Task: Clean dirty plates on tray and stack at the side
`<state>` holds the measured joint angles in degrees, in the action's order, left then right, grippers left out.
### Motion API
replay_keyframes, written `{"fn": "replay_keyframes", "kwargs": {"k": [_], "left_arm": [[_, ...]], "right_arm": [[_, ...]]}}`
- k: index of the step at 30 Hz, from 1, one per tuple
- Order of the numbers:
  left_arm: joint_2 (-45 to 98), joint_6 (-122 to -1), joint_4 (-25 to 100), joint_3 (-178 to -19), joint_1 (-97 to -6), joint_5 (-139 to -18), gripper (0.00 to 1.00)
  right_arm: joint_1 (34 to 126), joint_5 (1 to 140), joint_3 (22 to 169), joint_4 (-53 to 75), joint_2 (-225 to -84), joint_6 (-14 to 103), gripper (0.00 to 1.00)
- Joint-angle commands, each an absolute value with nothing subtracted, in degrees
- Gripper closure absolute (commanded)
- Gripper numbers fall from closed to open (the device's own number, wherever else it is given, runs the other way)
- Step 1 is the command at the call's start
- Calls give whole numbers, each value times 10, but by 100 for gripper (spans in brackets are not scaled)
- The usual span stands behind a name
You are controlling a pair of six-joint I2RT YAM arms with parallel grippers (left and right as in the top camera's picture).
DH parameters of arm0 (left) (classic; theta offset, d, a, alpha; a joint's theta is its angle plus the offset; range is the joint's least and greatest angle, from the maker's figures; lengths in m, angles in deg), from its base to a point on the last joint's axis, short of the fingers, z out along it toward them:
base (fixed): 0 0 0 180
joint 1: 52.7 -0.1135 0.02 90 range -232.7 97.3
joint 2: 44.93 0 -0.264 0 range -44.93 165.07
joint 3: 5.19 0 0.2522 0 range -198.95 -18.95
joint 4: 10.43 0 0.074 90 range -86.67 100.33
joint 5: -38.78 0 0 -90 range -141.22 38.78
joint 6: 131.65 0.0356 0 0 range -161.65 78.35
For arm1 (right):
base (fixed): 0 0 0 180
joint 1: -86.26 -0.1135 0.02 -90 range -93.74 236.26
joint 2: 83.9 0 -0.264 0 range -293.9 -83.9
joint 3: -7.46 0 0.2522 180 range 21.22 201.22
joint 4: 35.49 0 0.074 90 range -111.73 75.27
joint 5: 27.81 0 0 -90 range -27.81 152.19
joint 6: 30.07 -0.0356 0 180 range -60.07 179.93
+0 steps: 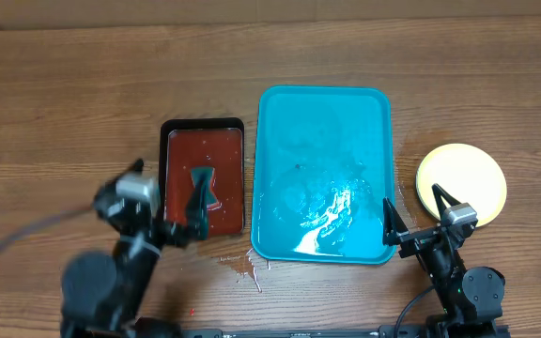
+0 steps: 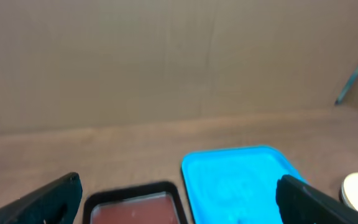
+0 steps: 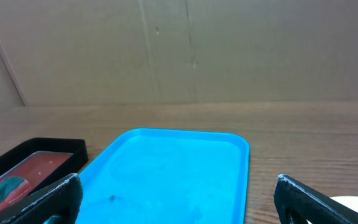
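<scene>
Overhead view of a wooden table (image 1: pixel 83 94). The pale yellow-green plates (image 1: pixel 461 183) sit to the right of the tray, just beside its near right corner. From above they show as a single round outline, so the number stacked cannot be told. No smears show on the top face.

The turquoise tray (image 1: pixel 322 91) lies in the middle with no plates on it, its floor shiny and wet. A small spill (image 1: pixel 247 268) marks the wood by its near left corner.

Left of it is a dark red tray (image 1: pixel 205 125) with a teal-green wiping pad (image 3: pixel 8 186) inside.

The right gripper (image 3: pixel 178 183) hovers at the near edge between tray and plates, fingers wide apart and holding nothing. The left gripper (image 2: pixel 178 186) hangs near the red tray, also spread and holding nothing.

The task looks finished, or nearly so.
</scene>
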<state>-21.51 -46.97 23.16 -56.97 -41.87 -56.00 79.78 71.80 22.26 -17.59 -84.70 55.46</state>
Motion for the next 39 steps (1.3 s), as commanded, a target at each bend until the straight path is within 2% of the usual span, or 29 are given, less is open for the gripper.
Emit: {"fn": "replay_keyframes", "kwargs": {"k": [1,8,15,22,26,39], "left_arm": [[-304,-454,187,-470,-424,-581,0],[-451,-455,111,-309,-430,-594,0],[-448,-486,-46,-197,-430,-571,0],[-447,-489,3,-192,-431,-568,0],[-447,-489,72,-192,-431,-568,0],[-442,-489,74,-192,-431,-566,0]], "right_arm": [[795,712,217,-178,-842,555,0],[795,712,217,-178,-842,555,0],[795,712,217,-178,-842,555,0],[795,712,217,-178,-842,555,0],[795,712,217,-178,-842,555,0],[795,712,217,-178,-842,555,0]]}}
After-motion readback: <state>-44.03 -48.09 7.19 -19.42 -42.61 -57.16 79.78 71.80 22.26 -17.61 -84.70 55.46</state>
